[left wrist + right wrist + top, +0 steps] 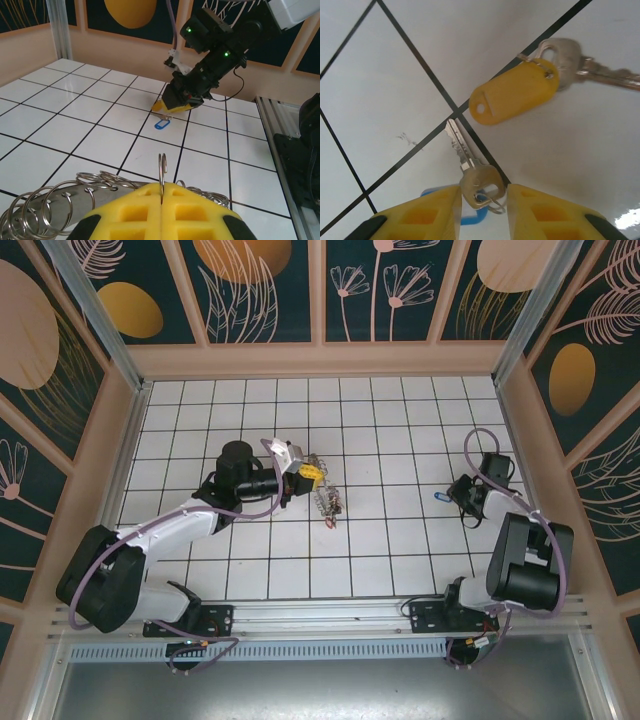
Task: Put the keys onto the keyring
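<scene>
Left jaws: closed, yellow pads (125,215) pinching the thin wire of the keyring (162,172), which stands upright out of the seam between them. A bunch of small split rings (45,210) crowds the ring to the left of the pads, hanging above the white tiled counter (380,420). From above, the keyring (326,502) hangs over mid-counter, just beyond the left arm's tip.

Right jaws: part open, low over the tiles at the right of the counter, well apart from the keyring. A silver key (472,167) lies flat with its head in the gap between the pads (550,212); its blue tag (470,216) is partly under the left pad. Just beyond, a second key (600,70) with a yellow tag (515,92) lies across a tile joint.

Tiled surface between the two arms. Patterned wall panels (260,290) close in the counter.
</scene>
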### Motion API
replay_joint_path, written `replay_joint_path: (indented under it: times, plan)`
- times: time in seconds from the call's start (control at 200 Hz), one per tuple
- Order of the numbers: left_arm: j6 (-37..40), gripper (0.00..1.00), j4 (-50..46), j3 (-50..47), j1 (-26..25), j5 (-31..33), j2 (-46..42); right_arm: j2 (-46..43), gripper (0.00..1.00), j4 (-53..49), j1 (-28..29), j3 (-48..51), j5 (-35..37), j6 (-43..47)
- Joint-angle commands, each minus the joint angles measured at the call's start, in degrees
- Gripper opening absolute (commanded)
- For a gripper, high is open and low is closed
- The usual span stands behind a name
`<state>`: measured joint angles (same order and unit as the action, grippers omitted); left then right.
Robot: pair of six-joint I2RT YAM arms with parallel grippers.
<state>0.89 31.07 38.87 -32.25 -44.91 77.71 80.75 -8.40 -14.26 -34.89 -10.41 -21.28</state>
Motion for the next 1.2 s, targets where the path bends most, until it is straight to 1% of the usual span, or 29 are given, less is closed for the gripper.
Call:
replay_joint_path:
  times: [0.0, 0.135, 0.315, 0.365, 0.48, 0.53, 0.581, 0.646, 0.806, 0.861, 0.916, 1.196]
  plan:
    - [-0.89, 0.0, 4.09, -0.02, 0.16, -0.63, -1.89, 2.09, 0.3, 0.03, 0.03, -2.14, -3.3, 1.38]
    - [-1.13, 0.0, 4.0, 0.13, 0.08, -0.63, -1.88, 3.52, 0.28, -0.17, 1.37, -2.31, -3.69, 1.41]
    - [-1.43, 0.0, 3.91, -0.12, 0.15, -0.73, -2.2, 4.54, 0.24, -0.72, 4.35, -1.93, -5.52, 2.29]
    - [-1.42, 0.0, 3.82, -0.16, 0.1, -0.72, -2.29, 4.58, 0.21, -0.83, 5.83, -1.85, -5.56, 2.23]
    - [-1.63, 0.0, 3.82, -0.11, 0.13, -0.62, -2.47, 4.05, 0.18, -0.29, 9.35, -1.32, -4.62, 1.94]
    - [-1.77, 0.0, 3.82, -0.05, 0.08, -0.6, -2.59, 4.1, 0.13, -0.69, 11.64, -1.86, -4.14, 2.11]
    - [-1.91, 0.0, 3.83, -0.01, 0.09, -0.53, -2.61, 4.4, 0.11, -1.34, 13.31, -2.46, -3.56, 2.54]
    - [-2.09, 0.0, 3.83, 0.17, 0.11, -0.46, -2.71, 4.63, 0.13, -2.95, 14.53, -3.46, -1.53, 2.8]
    - [-2.36, 0.0, 3.73, 0.03, 0.08, -0.5, -3.13, 1.75, 0.22, -5.59, 15.25, -4.82, 4.44, 2.69]
    - [-2.38, 0.0, 3.8, -0.03, 0.08, -0.29, -3.2, 1.0, 0.26, -5.99, 15.26, -5.19, 5.43, 3.04]
    - [-2.45, 0.0, 3.89, -0.02, 0.08, -0.28, -3.26, 0.98, 0.29, -6.36, 15.25, -5.65, 5.58, 3.62]
    - [-2.47, 0.0, 3.83, -0.04, 0.1, 0.16, -3.23, 3.81, 0.29, -6.59, 16.7, -7.37, 4.72, 4.47]
